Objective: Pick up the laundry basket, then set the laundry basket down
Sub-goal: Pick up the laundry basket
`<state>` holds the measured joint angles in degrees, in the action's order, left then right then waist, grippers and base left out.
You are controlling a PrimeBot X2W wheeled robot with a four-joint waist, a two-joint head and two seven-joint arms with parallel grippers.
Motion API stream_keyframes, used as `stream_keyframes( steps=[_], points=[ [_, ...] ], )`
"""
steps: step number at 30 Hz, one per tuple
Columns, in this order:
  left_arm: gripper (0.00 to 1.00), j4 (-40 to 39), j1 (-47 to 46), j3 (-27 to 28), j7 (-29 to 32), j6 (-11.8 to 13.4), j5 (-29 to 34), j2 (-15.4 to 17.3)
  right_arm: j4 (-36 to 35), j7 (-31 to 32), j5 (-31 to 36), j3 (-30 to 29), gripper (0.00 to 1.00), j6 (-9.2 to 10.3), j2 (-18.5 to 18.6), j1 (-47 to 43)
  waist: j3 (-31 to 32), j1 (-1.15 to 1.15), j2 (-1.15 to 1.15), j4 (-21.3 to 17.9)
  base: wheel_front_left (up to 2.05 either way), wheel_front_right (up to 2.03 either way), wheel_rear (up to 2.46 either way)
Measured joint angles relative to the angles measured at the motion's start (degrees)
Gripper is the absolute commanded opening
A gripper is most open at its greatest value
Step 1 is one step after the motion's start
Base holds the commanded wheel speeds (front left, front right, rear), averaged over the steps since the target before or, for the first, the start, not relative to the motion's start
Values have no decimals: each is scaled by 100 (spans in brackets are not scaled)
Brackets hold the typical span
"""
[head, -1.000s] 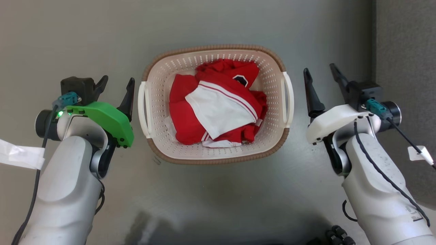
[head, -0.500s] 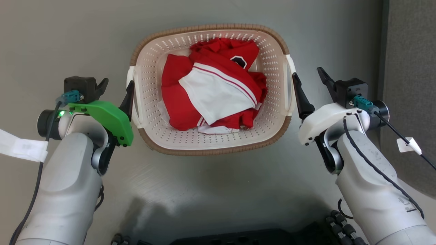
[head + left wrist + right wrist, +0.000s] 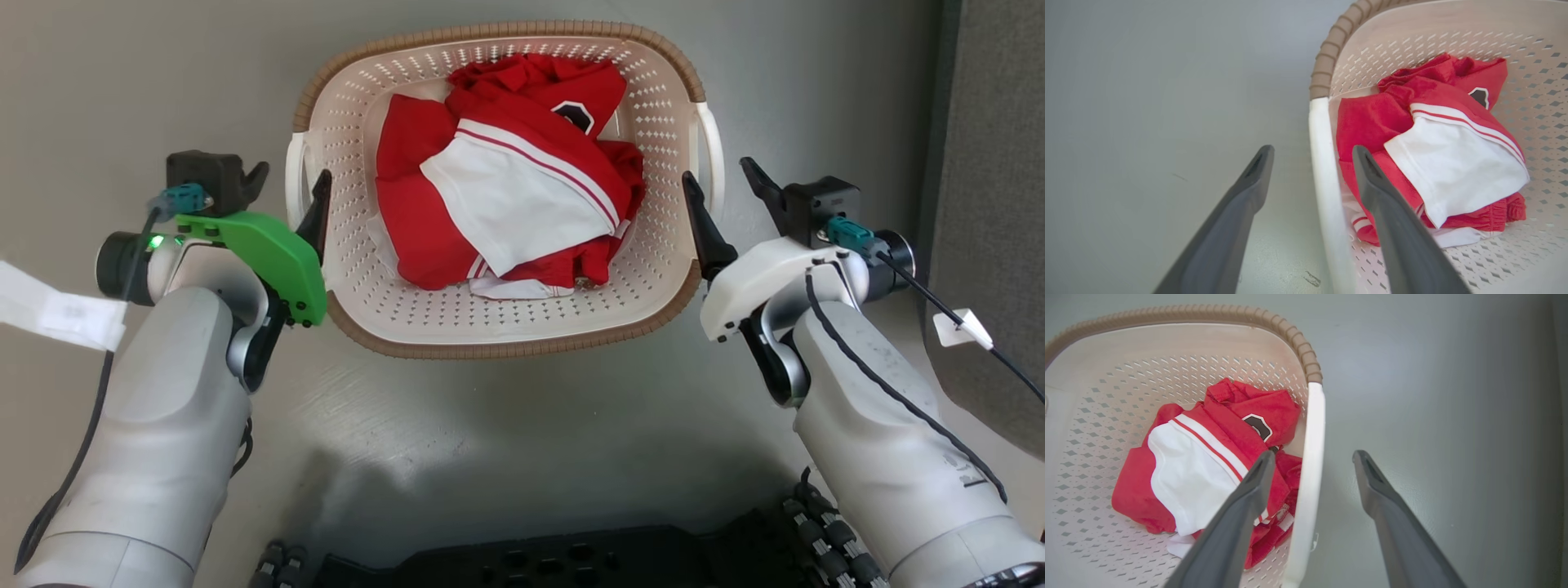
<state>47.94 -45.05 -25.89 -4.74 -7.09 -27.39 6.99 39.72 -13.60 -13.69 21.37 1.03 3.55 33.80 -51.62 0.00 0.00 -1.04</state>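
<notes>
The laundry basket [image 3: 490, 314] is cream with perforated walls and a brown rim, and it stands on the grey floor with red-and-white clothing [image 3: 506, 188] inside. My left gripper [image 3: 290, 192] is open, one finger inside the basket and one outside its white left handle [image 3: 291, 163]. The left wrist view shows that handle [image 3: 1327, 196] running between the fingers of the left gripper [image 3: 1312, 153]. My right gripper [image 3: 725, 186] is open and straddles the right handle [image 3: 716, 147] the same way. In the right wrist view the handle [image 3: 1312, 428] runs between the right gripper's [image 3: 1313, 457] fingers.
A darker grey panel [image 3: 996, 163] borders the floor on the right. My black base [image 3: 531, 563] shows at the bottom edge. White tags hang from the wrist cables [image 3: 57, 306] [image 3: 963, 331].
The camera has tilted, bringing the basket closer and my base into view. Both grippers went from beside the basket to straddling its handles, still open.
</notes>
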Motion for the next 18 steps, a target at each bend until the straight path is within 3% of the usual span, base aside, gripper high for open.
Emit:
stream_keyframes(
  steps=[13, 14, 15, 16, 18],
  points=[
    [100, 416, -329, -530, 183, -2, -309, 1, 491, 1, -281, 330, 100, 5, 2, 428, -212, 0, 0, 10, 0, 0, 0],
    [62, 460, -340, -568, 225, -2, -350, -13, 535, 7, -323, 343, 79, 3, 4, 461, -215, 0, 0, 14, 0, 0, 0],
    [7, 493, -346, -586, 222, -3, -364, -19, 552, 8, -365, 349, 0, 4, 5, 484, -217, 0, 0, 19, 0, 0, 0],
    [0, 524, -361, -613, 255, -2, -379, -20, 571, 9, -396, 354, 0, 4, 7, 508, -219, 0, 0, 24, 0, 0, 0],
    [0, 547, -405, -671, 268, -33, -412, -29, 636, 10, -455, 358, 0, 2, 4, 577, -220, 0, 0, 35, 0, 0, 0]
  ],
)
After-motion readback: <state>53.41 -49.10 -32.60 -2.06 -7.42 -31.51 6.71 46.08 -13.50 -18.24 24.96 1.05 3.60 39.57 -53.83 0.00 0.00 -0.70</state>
